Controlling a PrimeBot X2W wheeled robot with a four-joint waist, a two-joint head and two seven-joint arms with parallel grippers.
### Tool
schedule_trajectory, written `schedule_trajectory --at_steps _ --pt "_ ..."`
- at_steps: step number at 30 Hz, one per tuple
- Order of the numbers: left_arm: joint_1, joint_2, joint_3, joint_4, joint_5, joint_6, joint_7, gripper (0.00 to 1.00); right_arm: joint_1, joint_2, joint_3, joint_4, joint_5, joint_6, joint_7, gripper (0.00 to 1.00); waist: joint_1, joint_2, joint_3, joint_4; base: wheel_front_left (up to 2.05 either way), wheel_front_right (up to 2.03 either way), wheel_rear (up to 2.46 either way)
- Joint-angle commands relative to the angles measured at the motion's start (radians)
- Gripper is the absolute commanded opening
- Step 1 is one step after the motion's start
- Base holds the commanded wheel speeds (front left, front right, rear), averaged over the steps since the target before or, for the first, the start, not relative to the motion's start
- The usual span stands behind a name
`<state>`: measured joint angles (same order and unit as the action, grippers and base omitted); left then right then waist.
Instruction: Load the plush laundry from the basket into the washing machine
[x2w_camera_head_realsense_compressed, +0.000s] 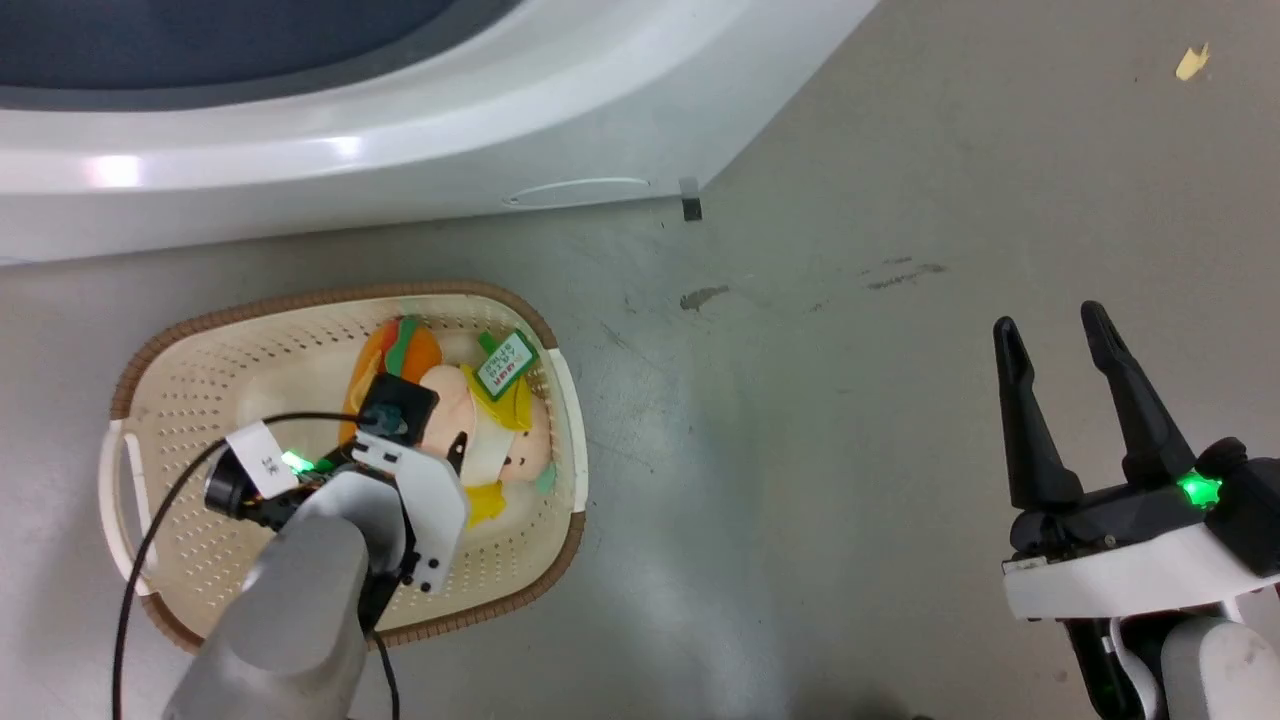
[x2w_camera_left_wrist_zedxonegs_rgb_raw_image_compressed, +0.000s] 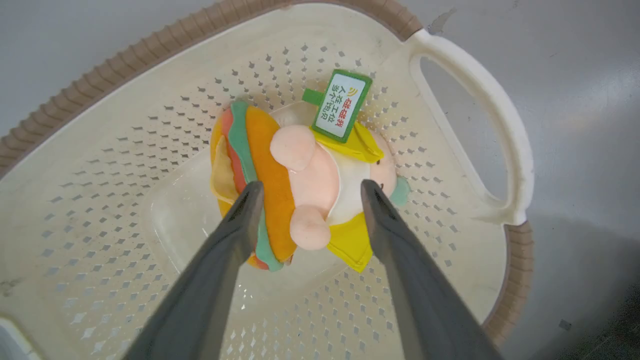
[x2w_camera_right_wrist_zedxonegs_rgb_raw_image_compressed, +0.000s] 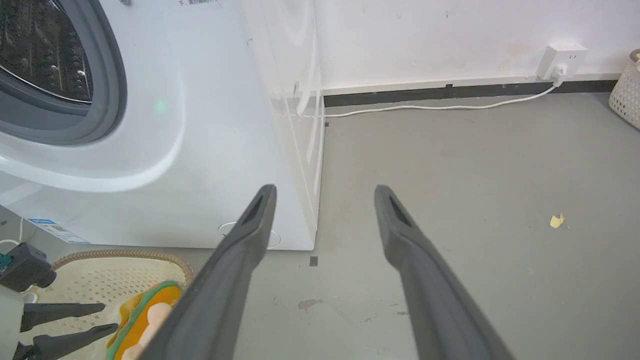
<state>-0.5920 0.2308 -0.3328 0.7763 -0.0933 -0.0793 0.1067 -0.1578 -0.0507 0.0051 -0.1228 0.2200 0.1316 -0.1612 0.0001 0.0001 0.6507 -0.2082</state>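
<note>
**Floor beside the washing machine, three views.** My left hand (x2w_camera_left_wrist_zedxonegs_rgb_raw_image_compressed: 311, 184) hangs inside the basket (x2w_camera_head_realsense_compressed: 330, 295) with its fingers spread. They stand on either side of the plush pile and pinch nothing; I cannot tell whether the tips touch the fabric. One finger crosses the orange bun (x2w_camera_left_wrist_zedxonegs_rgb_raw_image_compressed: 265, 150). The other runs along the doll (x2w_camera_left_wrist_zedxonegs_rgb_raw_image_compressed: 320, 175), whose green-and-white tag (x2w_camera_left_wrist_zedxonegs_rgb_raw_image_compressed: 342, 105) stands up toward the basket's white handle (x2w_camera_left_wrist_zedxonegs_rgb_raw_image_compressed: 500, 115). Both toys lie pressed together on the basket's perforated bottom.

My right hand (x2w_camera_head_realsense_compressed: 1048, 318) is also spread and holds nothing. It hangs over bare floor (x2w_camera_head_realsense_compressed: 900, 450), well apart from the basket.

The basket stands on the floor just in front of the washing machine (x2w_camera_head_realsense_compressed: 400, 150). The machine's grey gasket (x2w_camera_right_wrist_zedxonegs_rgb_raw_image_compressed: 100, 100) rings a steel drum (x2w_camera_right_wrist_zedxonegs_rgb_raw_image_compressed: 40, 50).

The floor is smooth grey, marked by a dark stain (x2w_camera_head_realsense_compressed: 703, 296) and faint streaks (x2w_camera_head_realsense_compressed: 905, 275). A small dark square (x2w_camera_head_realsense_compressed: 690, 208) sits at the machine's corner. A yellow scrap (x2w_camera_head_realsense_compressed: 1190, 62) lies far out on the floor.

Behind the machine, a white wall (x2w_camera_right_wrist_zedxonegs_rgb_raw_image_compressed: 425, 35) meets the floor at a black skirting (x2w_camera_right_wrist_zedxonegs_rgb_raw_image_compressed: 450, 91). A white cable (x2w_camera_right_wrist_zedxonegs_rgb_raw_image_compressed: 425, 106) runs from a socket (x2w_camera_right_wrist_zedxonegs_rgb_raw_image_compressed: 562, 60) to the machine's side. A pale woven bin (x2w_camera_right_wrist_zedxonegs_rgb_raw_image_compressed: 627, 95) stands at the far edge.
</note>
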Motion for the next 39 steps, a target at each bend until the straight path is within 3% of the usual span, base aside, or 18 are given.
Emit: schedule_trajectory --at_steps 1,30,31,32,39 --pt "-0.043 0.018 -0.018 0.032 -0.01 -0.005 0.011 1.0 -0.021 0.0 -0.003 -0.013 0.014 -0.001 -0.012 1.0 -0.0001 -0.0001 0.029 -0.009 0.0 0.0 0.0" --pt "-0.332 0.092 -0.168 0.337 -0.062 0.011 0.015 1.0 -0.071 0.0 -0.003 -0.084 0.087 -0.001 -0.07 1.0 -0.0001 -0.0001 0.299 -0.049 0.0 0.0 0.0" --pt "-0.341 0.091 -0.172 0.347 -0.066 0.009 0.01 0.42 -0.075 0.0 -0.002 -0.084 0.089 -0.001 -0.072 1.0 -0.0001 -0.0001 0.307 -0.052 0.0 0.0 0.0" --pt "-0.348 0.09 -0.177 0.357 -0.071 0.003 0.006 0.0 -0.079 0.0 -0.001 -0.084 0.092 -0.001 -0.074 1.0 -0.0001 -0.0001 0.314 -0.055 0.0 0.0 0.0" --pt "-0.38 0.112 -0.197 0.434 -0.11 0.004 -0.026 0.0 -0.127 0.0 0.013 -0.07 0.116 -0.001 -0.089 1.0 -0.0001 -0.0001 0.333 -0.094 0.0 0.0 0.0"
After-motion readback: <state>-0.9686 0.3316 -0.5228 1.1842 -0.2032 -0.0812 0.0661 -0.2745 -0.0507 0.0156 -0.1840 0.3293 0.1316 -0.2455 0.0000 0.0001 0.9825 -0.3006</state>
